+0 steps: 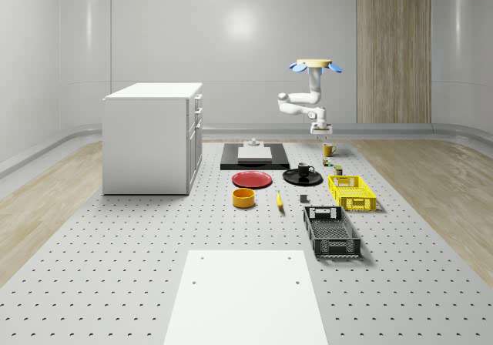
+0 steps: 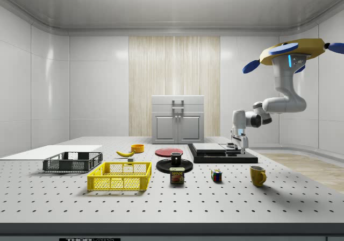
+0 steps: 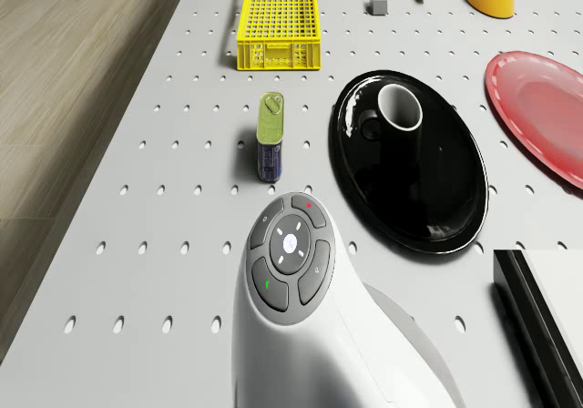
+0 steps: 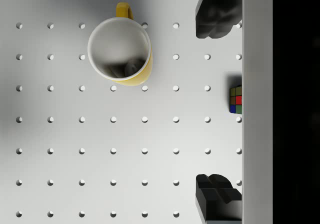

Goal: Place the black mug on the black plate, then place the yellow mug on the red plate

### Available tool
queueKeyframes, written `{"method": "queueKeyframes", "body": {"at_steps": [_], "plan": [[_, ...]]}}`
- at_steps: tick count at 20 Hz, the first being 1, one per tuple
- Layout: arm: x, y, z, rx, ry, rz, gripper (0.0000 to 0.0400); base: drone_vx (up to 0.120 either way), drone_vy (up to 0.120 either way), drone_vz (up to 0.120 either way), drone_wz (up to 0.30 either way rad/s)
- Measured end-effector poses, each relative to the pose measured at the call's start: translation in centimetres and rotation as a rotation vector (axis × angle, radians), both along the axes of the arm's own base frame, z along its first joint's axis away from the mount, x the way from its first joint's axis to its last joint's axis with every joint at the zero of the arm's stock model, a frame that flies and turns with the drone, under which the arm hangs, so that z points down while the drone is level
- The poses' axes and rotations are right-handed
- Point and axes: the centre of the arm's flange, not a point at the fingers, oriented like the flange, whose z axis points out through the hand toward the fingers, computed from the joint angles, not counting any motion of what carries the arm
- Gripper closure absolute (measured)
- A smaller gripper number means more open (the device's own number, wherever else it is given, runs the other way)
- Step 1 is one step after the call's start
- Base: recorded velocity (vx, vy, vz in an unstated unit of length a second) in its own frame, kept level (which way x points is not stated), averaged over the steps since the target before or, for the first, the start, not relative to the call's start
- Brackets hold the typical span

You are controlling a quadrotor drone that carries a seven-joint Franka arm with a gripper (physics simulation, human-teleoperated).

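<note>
Perforated grey table (image 1: 115,237) and its load

In the whole-scene view, a white cabinet (image 1: 152,137) stands centre-left; a white sheet (image 1: 245,295) lies bottom centre. Mid-frame lie the red plate (image 1: 253,179), black plate (image 1: 293,178), orange bowl (image 1: 243,198), banana (image 1: 279,199), yellow crate (image 1: 351,192) and black crate (image 1: 331,232). The yellow mug (image 1: 329,150) stands farther back.

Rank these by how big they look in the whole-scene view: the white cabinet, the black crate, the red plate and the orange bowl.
Largest to smallest as they look there:
1. white cabinet
2. black crate
3. red plate
4. orange bowl
The crate sits nearest the camera, so its lead over the plate may be partly nearness.
</note>
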Motion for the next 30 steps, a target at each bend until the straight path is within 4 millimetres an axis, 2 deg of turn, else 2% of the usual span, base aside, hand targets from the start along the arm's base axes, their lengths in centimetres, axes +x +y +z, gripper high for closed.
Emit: {"method": "queueKeyframes", "body": {"at_steps": [5,10,16,23,30], "plan": [[0.0,0.0,0.0,0.0,0.0,0.0,0.0,-0.12,0.0,-0.008,0.0],[0.0,0.0,0.0,0.0,0.0,0.0,0.0,-0.12,0.0,-0.088,0.0],[0.0,0.0,0.0,0.0,0.0,0.0,0.0,-0.007,0.12,0.0,0.0],[0.0,0.0,0.0,0.0,0.0,0.0,0.0,0.0,0.0,-0.109,0.0],[0.0,0.0,0.0,0.0,0.0,0.0,0.0,0.0,0.0,-0.006,0.0]]}}
